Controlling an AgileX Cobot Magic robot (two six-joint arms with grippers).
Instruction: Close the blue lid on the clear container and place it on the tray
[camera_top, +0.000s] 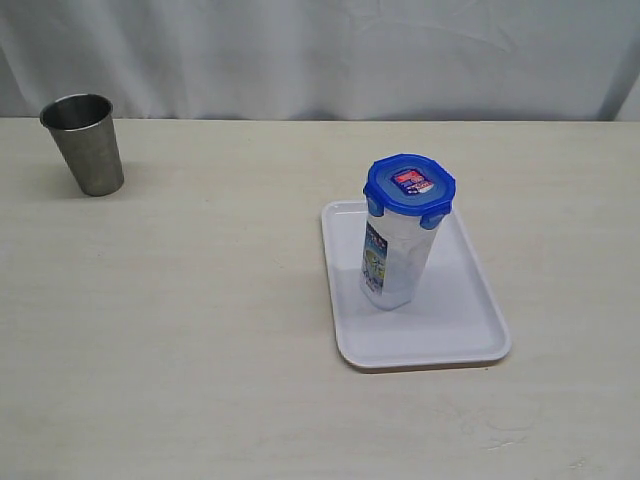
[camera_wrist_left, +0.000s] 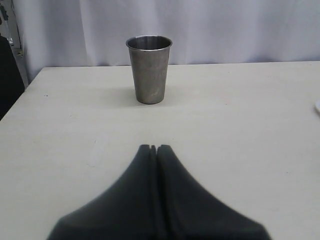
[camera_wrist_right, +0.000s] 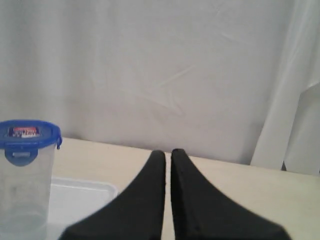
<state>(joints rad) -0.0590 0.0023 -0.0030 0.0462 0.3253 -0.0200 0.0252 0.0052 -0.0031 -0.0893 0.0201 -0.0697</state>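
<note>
Left pincer (camera_wrist_left: 154, 147), nearest its wrist camera: dark fingers pressed together above the pale desk (camera_wrist_left: 240, 150), pinching no object. Beyond the tips, well apart from them, the steel cup (camera_wrist_left: 149, 69) stands upright. Right pincer (camera_wrist_right: 167, 151): fingers likewise pressed together over the desk, with the clear container (camera_wrist_right: 25, 190) off to one side of them. Exterior view: the tray (camera_top: 460, 320) lies flat on the desk, right of centre. The clear container stands upright inside the tray, its printed label facing left. The blue lid (camera_top: 409, 185) sits on the container's mouth, its flaps folded down. Farther back, at the left rear, is the steel cup. A white curtain (camera_top: 300, 50) hangs behind.
</note>
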